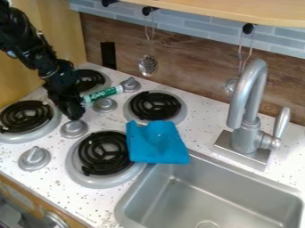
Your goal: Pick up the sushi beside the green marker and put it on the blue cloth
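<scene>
The black gripper [74,106] hangs over the stove at the upper left, among the burners and close to a grey knob. It is shut on a green and white marker [104,94], which sticks out sideways to the right, above another knob. The marker's left end is hidden by the gripper. A blue cloth [157,143] lies right of the front burner [105,152], covering part of that burner's edge and reaching to the sink's upper left rim.
Burners stand left [26,117], back [90,79] and right [155,106] of the gripper, with grey knobs [35,158] between them. The metal sink [217,191] and tall faucet [247,95] are at the right. A slotted utensil [148,65] hangs on the back wall.
</scene>
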You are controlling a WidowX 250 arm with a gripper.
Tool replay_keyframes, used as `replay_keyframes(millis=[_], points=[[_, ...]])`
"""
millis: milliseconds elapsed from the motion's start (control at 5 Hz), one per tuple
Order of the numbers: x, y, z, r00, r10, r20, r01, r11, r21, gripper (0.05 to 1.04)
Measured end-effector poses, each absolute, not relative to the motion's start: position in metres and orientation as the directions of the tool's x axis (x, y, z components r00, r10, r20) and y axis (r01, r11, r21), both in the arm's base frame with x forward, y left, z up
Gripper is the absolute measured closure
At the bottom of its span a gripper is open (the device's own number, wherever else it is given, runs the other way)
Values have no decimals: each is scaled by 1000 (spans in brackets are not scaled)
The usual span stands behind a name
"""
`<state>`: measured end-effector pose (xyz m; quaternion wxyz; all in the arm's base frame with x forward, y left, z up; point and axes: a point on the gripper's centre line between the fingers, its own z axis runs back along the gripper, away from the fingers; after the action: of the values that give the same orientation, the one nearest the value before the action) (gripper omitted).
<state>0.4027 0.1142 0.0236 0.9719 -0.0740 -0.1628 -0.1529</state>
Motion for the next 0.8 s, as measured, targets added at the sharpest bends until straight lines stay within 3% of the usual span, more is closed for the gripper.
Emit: replay_keyframes(millis=[400, 800], points=[[377, 91, 55, 895, -307, 322, 337, 941, -38, 486], [361, 36, 75, 836, -410, 364, 454, 890, -38, 486]])
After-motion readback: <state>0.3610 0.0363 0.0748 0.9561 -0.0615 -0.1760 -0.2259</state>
